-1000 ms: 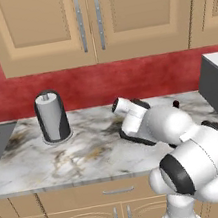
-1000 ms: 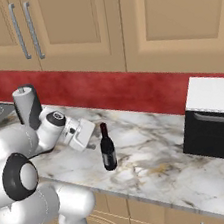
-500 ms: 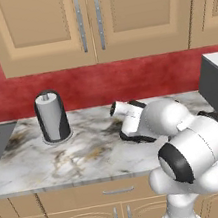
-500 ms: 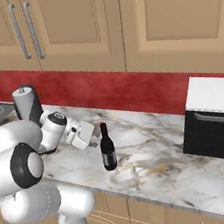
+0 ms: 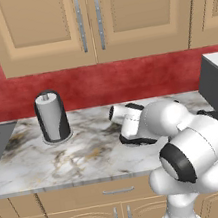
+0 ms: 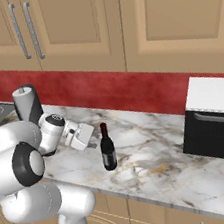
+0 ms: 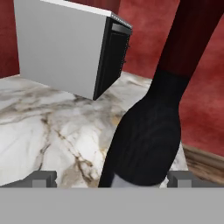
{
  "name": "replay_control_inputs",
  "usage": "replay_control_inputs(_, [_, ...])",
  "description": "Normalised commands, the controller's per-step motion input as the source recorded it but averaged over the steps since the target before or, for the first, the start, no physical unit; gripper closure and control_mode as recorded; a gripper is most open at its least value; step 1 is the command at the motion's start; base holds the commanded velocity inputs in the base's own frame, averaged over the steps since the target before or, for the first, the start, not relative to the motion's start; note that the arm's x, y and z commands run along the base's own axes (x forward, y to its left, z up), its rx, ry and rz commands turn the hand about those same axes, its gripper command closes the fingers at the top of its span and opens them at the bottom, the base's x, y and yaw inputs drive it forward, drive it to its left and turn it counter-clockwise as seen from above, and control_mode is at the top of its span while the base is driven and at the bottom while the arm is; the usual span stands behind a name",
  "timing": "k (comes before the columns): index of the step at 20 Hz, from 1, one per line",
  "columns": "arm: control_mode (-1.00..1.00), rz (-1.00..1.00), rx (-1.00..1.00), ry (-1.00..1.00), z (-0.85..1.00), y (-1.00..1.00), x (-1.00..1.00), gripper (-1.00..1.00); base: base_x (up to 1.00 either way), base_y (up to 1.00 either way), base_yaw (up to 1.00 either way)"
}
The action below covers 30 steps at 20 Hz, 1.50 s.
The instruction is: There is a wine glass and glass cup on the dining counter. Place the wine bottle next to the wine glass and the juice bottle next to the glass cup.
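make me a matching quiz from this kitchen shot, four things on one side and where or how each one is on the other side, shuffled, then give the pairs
Things:
1. wine bottle
2. claw
3. paper towel roll
4. microwave

Places or states:
A. far right end of the counter, white top and black front
B. open, level with the bottle's side
C. upright on the marble, dark red top
D. upright in a dark holder by the stove, left end of the counter

Pairs: 1-C, 2-B, 3-D, 4-A
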Motion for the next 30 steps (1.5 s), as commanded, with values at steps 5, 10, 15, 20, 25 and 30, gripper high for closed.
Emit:
replay_control_inputs(5, [-1.0, -0.01, -0.01, 0.0, 0.0, -0.04, -0.15, -1.0, 0.0, 0.0, 0.0])
replay_control_inputs(10, [-1.0, 0.0, 0.0, 0.0, 0.0, -0.18, -0.04, -1.0, 0.0, 0.0, 0.0])
replay_control_inputs(15, [-1.0, 0.0, 0.0, 0.0, 0.0, -0.17, -0.01, -1.0, 0.0, 0.0, 0.0])
replay_control_inputs(20, [-1.0, 0.0, 0.0, 0.0, 0.0, -0.08, -0.05, -1.0, 0.0, 0.0, 0.0])
replay_control_inputs(25, [-1.0, 0.0, 0.0, 0.0, 0.0, -0.03, -0.03, -1.0, 0.0, 0.0, 0.0])
replay_control_inputs(30, [-1.0, 0.0, -0.02, 0.0, 0.0, 0.0, -0.19, -1.0, 0.0, 0.0, 0.0])
